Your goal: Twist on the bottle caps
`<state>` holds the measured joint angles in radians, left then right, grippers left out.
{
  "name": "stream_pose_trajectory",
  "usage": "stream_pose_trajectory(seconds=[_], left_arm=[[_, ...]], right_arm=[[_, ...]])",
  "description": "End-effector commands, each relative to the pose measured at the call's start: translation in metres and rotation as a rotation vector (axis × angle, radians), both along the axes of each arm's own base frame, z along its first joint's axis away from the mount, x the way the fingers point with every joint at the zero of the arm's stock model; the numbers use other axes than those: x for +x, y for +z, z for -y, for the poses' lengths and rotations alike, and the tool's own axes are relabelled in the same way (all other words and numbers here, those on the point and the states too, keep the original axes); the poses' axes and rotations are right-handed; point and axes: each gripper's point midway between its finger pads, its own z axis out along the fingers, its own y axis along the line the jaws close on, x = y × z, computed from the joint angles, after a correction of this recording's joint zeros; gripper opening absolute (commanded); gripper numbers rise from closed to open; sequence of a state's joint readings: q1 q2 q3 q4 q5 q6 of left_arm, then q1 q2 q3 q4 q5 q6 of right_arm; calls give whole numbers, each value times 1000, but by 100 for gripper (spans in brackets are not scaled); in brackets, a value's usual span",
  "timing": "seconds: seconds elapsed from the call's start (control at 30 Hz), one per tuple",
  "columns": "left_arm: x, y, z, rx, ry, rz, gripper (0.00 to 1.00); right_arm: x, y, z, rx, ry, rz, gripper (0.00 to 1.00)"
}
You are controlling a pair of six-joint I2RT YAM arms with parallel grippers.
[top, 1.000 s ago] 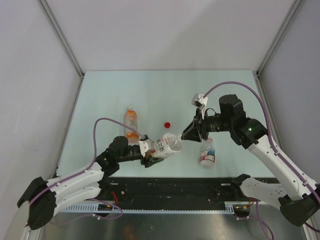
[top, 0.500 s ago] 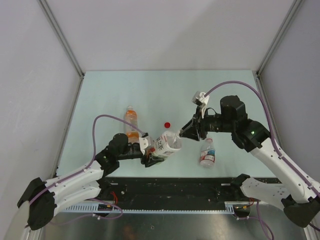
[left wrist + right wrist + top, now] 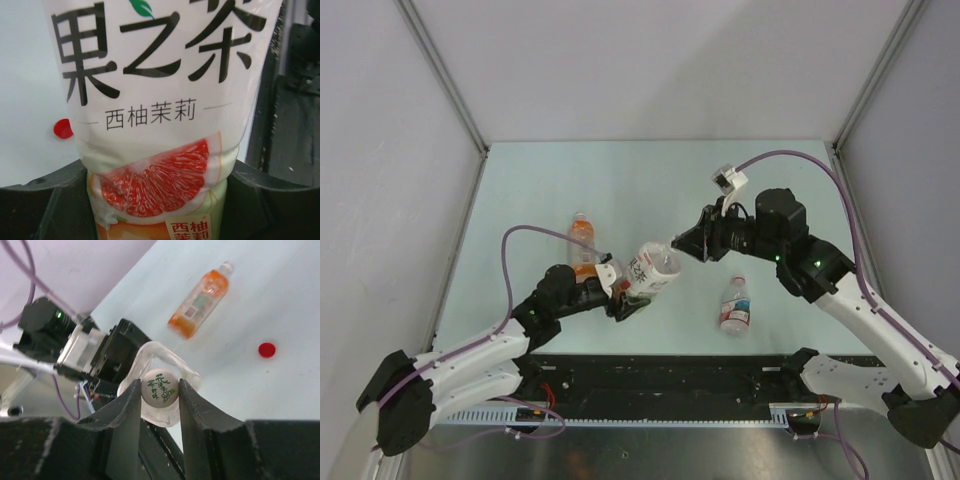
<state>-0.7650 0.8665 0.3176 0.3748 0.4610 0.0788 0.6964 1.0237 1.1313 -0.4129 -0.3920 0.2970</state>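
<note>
From up top, the pale table (image 3: pixel 770 180) carries everything. My two arms reach in from the near edge and meet near the middle.

The left gripper (image 3: pixel 623 296) has the white-label bottle (image 3: pixel 653 270) clamped by its lower body. In its wrist view the dark fingers (image 3: pixel 47 200) press in on either side of the grapefruit picture, and the dark print fills the frame above. The jaws stand fairly wide because the bottle fills them. The bottle is tilted, with its neck pointing toward the right arm.

The right gripper (image 3: pixel 677 243) comes at that neck end-on. Its wrist camera looks straight down the bottle. The white cap (image 3: pixel 159 386), with green print on top, sits squarely between the two fingers (image 3: pixel 127 410). Both pads touch its rim and the jaws are narrowed to the cap's width. The bottle's clear shoulder rings the cap from behind, so the cap is at the mouth. I cannot tell how far down the thread it sits.

The orange bottle (image 3: pixel 582 243) lies on its side just beyond the left gripper. The red-and-white bottle (image 3: pixel 734 306) lies near the front edge, below the right gripper and apart from it.

The red cap (image 3: pixel 267 350) lies loose on the table, apart from both grippers.
</note>
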Motion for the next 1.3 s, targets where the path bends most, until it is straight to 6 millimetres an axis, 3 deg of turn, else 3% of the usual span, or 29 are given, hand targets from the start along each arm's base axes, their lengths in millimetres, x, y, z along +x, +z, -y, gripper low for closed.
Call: stream_pose_trajectory(seconds=[0.0,0.1,0.23,0.43,0.57,0.8,1.0,1.27], left_arm=[[26,138,16,-321,61,327,0],[34,137,18,-307,92,337,0],[32,134,23,-287,67,368,0],[44,125,27,-225,142,424,0],[52,117,34,-190,183,422,0],[50,118,35,-212,183,407,0],[48,107,30,-200,190,391,0],[51,96,26,-187,221,365,0]], right_arm=[[13,-31,-8,-32,-128,-155,0],[21,-29,-12,-9,-165,-168,0],[25,-33,-15,-12,-180,-184,0],[39,-52,-6,-54,-324,-268,0],[47,-54,-5,-27,-412,-310,2],[50,-41,-10,27,-415,-297,23],[50,-16,-8,87,-404,-222,41],[42,30,-11,191,-314,-79,80]])
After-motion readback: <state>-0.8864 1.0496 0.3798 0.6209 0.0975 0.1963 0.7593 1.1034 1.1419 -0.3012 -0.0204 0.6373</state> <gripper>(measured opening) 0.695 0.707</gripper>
